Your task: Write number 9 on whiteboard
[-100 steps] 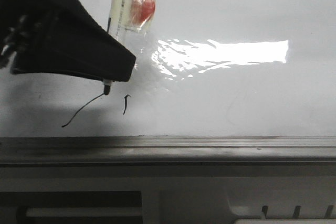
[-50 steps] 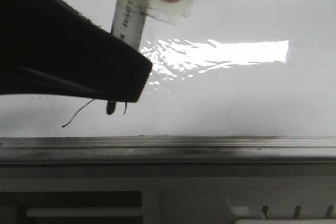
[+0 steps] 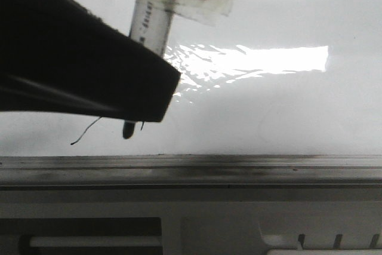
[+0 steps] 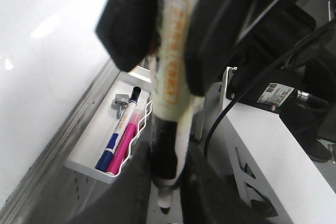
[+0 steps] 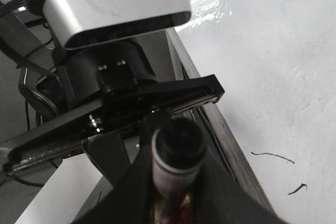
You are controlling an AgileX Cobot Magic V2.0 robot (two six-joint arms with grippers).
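Barely begun: the left gripper is clamped on a marker, and no 9 shows on the whiteboard
Below the fingers, the marker's dark tip sits clear of the board, out in front of it. A thin curved stroke lies just to one side of the tip, a tiny tick just to the other. Neither has a loop or long tail, so the whole figure seems left to draw. The right gripper is also closed on a marker, well apart from those marks
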